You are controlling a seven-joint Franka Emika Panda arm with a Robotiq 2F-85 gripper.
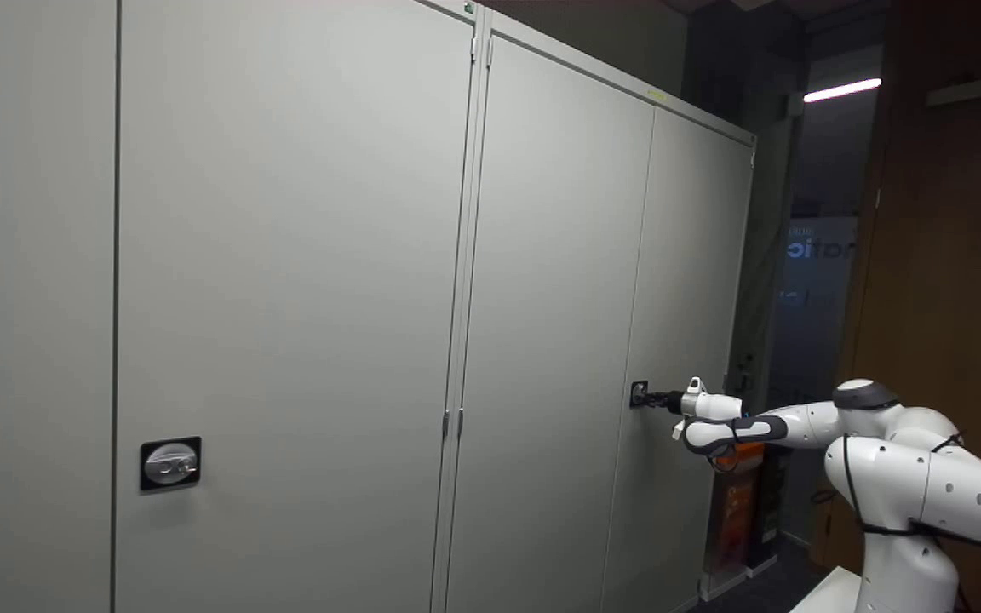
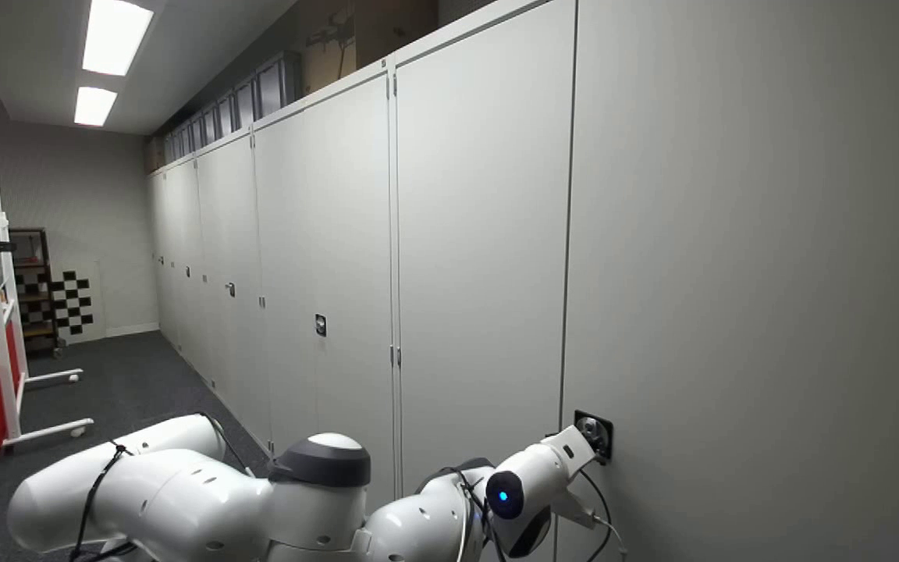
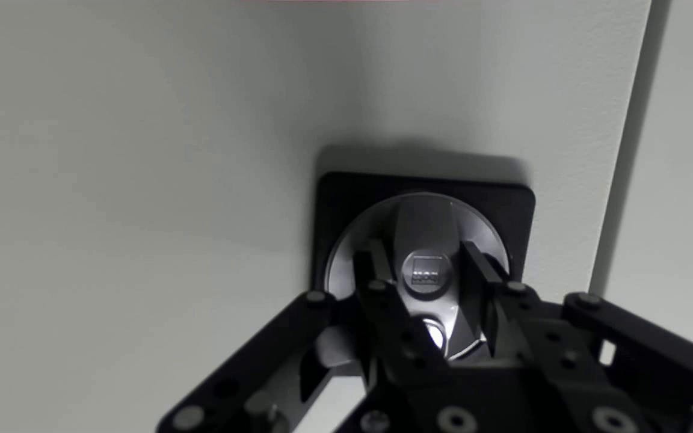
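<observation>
The hand [image 3: 423,258] has one jaw at each side of a grey handle [image 3: 426,237], on a black square plate [image 3: 346,195].

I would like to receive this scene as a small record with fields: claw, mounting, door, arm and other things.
Claw: straddles the raised handle; how firmly, not visible
Mounting: round metal dish on a black square plate
Door: grey cabinet door, looks closed; a dark seam runs beside the plate
Arm: white arm, extended toward the cabinet in both exterior views
Other things: another handle; ceiling light
</observation>
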